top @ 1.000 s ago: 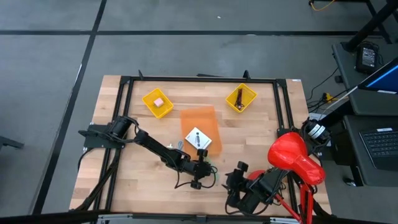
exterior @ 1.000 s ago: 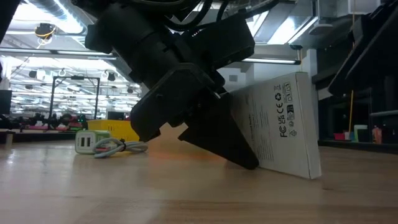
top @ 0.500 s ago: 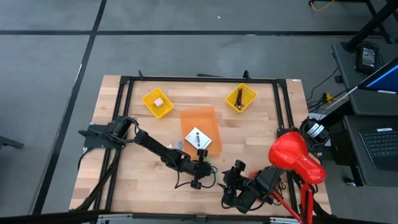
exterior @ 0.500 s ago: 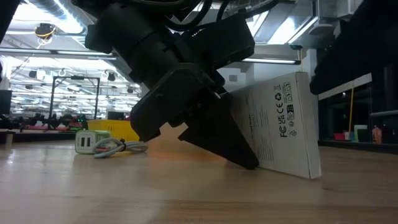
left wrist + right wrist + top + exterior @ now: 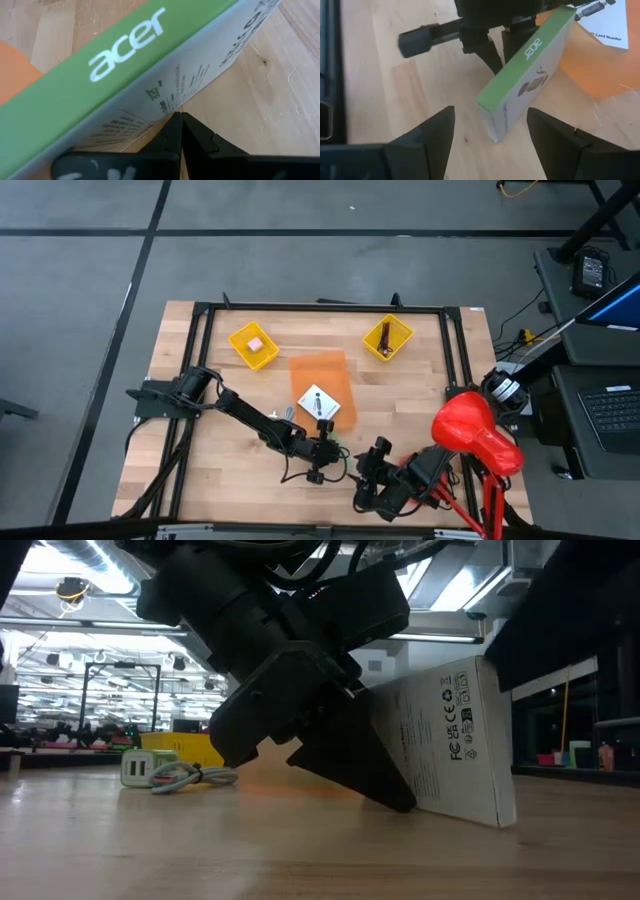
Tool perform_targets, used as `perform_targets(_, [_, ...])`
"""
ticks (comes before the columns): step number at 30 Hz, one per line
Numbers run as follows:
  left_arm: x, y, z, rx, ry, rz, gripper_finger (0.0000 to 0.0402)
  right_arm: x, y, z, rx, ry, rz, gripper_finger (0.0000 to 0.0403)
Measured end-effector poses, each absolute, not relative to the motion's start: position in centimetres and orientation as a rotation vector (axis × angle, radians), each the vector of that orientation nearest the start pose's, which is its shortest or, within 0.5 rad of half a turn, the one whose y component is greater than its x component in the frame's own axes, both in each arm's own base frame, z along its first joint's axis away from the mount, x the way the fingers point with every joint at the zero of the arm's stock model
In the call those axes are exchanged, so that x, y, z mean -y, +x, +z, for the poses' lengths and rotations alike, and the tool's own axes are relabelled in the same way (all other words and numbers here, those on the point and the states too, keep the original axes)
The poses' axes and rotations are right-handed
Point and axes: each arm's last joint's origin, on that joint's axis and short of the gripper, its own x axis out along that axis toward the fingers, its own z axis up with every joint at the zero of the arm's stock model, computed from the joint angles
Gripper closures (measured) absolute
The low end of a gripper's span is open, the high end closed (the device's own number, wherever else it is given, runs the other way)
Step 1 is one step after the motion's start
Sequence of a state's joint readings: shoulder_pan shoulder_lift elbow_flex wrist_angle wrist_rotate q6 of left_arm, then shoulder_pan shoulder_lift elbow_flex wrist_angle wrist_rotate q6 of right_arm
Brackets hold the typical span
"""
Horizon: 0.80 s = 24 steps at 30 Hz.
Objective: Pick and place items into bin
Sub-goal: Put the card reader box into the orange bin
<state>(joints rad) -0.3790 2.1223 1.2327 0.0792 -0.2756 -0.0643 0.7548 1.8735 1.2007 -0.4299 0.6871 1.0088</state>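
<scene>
Far left on the table [image 5: 200, 480], a yellow bin [image 5: 254, 345] holds a pink block [image 5: 256, 344]. The left pincer [image 5: 179, 131] is squeezed fully shut, holding nothing, its tips pressed against the underside of a tilted green-and-white box [image 5: 524, 92] that stands on its edge beside an orange sheet [image 5: 318, 375]. A white card [image 5: 320, 405] lies on that sheet. Further right, the right pincer [image 5: 490, 137] hovers wide open and empty, approaching the box's near corner. A second yellow bin [image 5: 387, 338] sits beyond.
</scene>
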Motion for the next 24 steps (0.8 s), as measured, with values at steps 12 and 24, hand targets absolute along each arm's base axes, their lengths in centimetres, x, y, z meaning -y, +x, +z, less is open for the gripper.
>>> perform_targets(12, [15.0, 39.8, 10.7, -0.769, 0.205, -0.076, 0.04, -23.7, 29.3, 14.8, -0.749, 0.215, -0.357, 0.0164])
perform_targets(24, [15.0, 39.8, 10.7, -0.768, 0.211, -0.08, 0.04, -22.2, 30.5, 14.1, -0.769, 0.274, -0.423, 0.0174])
